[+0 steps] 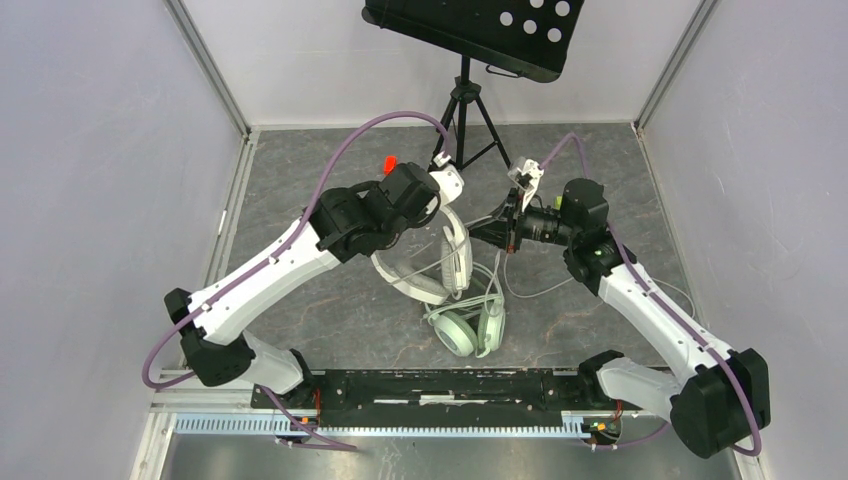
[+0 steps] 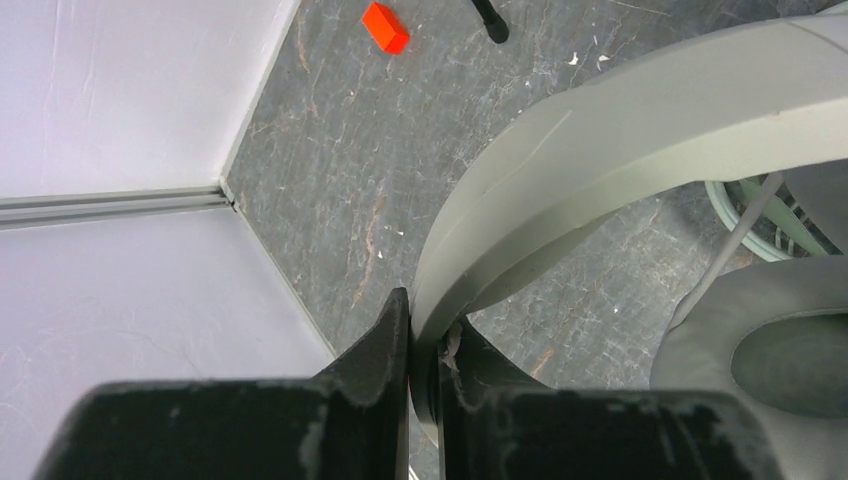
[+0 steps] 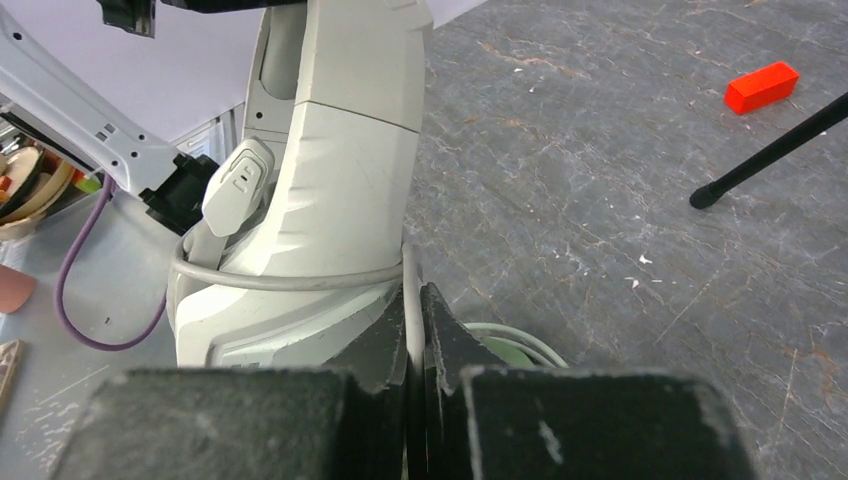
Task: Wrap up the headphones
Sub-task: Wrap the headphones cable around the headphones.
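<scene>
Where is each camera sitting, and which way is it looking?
Top external: high behind the arms, looking down at the table; both arms, left gripper and right gripper show.
Left wrist: on the left arm, looking along its jaws, shut on the band of the white-grey headset.
Right wrist: on the right arm, looking along its jaws, pinching the cable.
Shared: both wrist views show the red block and that headset.

Back: tripod (image 1: 463, 120) legs bar my way.
Centre: white headset (image 1: 455, 250), mint headset (image 1: 460, 332), cables (image 3: 290, 283) crowd it.
Left floor (image 1: 290, 180): open to me, save red block (image 1: 390, 163).
Right floor (image 1: 640, 200): open.
</scene>
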{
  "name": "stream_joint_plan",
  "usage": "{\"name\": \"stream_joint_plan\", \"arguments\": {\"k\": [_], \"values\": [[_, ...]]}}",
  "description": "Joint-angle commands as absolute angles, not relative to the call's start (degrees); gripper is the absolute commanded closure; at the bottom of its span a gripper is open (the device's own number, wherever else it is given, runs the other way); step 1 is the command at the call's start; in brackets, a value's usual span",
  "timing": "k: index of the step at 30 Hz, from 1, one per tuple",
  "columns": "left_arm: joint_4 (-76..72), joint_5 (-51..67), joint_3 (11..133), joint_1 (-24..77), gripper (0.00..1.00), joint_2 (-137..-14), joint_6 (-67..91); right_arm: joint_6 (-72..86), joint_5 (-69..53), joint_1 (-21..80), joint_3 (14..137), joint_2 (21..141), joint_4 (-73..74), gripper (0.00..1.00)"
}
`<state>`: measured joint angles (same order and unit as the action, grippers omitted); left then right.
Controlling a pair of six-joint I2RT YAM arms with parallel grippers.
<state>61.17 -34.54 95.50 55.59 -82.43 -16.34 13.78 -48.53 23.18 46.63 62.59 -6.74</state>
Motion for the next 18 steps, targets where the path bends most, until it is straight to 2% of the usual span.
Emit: {"name": "stream_joint_plan", "arguments": {"k": [1,7,12,17,18], "values": [[64.77,-40.6,97.95,55.17,0.98,-83.1,-20.26,18.67,-52.95,22.44,45.6,59.93,-16.72,0.96],[64.69,-43.07,98.11,55.19,0.98,-83.99,-19.99,20.51,-54.7,22.51,45.22,60.05,-18.86,0.86],[64.78,-42.85,99.47,55.22,0.98,-84.55,-18.96,21.48,-55.1,22.5,44.87,60.0,-20.31,1.0],[64.78,-44.31,100.34,55.18,0.98,-84.97,-16.39,27.21,-56.43,22.5,42.1,59.54,-27.21,1.0],[64.86,-45.07,100.52,55.15,0.98,-85.05,-15.74,29.05,-56.95,22.49,41.21,59.51,-29.77,0.97]]}}
